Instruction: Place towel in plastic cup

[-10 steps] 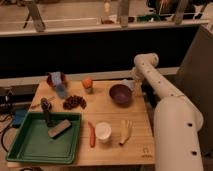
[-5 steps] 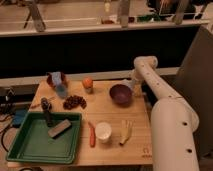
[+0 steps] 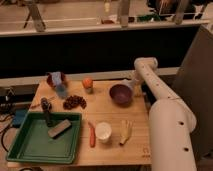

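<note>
A pale blue towel-like piece (image 3: 55, 77) sits at the top of a clear plastic cup (image 3: 61, 91) at the back left of the wooden table (image 3: 107, 112). I cannot tell whether it is inside the cup or just behind it. A white cup (image 3: 103, 131) stands near the front middle. My gripper (image 3: 130, 84) is at the back right, just beside the far rim of a purple bowl (image 3: 120, 94) and far from both cups. The white arm (image 3: 155, 95) runs up from the lower right.
A green tray (image 3: 35, 147) at the front left holds a dark brush and a grey block. A red bowl (image 3: 50, 79), an orange (image 3: 87, 82), dark grapes (image 3: 74, 102), a red carrot-like stick (image 3: 92, 135) and a banana (image 3: 125, 132) lie on the table. A pale railing runs behind it.
The arm and gripper stay by the purple bowl with hardly any shift. Nothing on the table has moved.
</note>
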`<state>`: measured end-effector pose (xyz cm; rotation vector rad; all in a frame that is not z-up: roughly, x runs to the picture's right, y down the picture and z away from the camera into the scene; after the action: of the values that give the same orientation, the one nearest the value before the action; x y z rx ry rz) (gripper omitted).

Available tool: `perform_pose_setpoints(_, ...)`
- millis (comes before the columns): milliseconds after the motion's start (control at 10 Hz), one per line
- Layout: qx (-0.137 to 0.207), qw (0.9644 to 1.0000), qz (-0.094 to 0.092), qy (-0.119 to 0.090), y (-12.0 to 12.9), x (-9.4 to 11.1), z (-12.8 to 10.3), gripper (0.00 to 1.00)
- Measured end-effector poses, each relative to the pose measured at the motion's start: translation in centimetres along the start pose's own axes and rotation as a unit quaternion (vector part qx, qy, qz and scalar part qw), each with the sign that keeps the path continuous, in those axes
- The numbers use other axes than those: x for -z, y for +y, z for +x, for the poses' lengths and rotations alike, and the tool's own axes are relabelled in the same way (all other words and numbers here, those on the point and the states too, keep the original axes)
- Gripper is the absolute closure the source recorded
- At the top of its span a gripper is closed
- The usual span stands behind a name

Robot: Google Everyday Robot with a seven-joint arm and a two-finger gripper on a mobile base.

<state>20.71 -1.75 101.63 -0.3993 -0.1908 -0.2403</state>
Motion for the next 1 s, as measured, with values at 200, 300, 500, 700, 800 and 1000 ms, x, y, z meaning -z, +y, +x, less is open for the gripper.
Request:
perform_pose_setpoints(200, 0.043, 0.9989, -0.01, 0.015, 0.1, 0.0, -0.2, 0.2)
perform_pose_setpoints(300, 0.066, 0.9975, -0.017, 0.019, 0.2, 0.1, -0.2, 0.2)
perform_pose_setpoints(500, 0.137, 0.9899, -0.03, 0.02, 0.2, 0.3, -0.6, 0.2)
perform_pose_setpoints(700, 0.169, 0.985, -0.032, 0.02, 0.3, 0.1, -1.1, 0.2)
perform_pose_setpoints(800, 0.178, 0.9833, -0.032, 0.022, 0.4, -0.2, -1.3, 0.2)
perform_pose_setpoints(1000, 0.2, 0.9786, -0.031, 0.039, 0.5, -0.9, -1.8, 0.2)
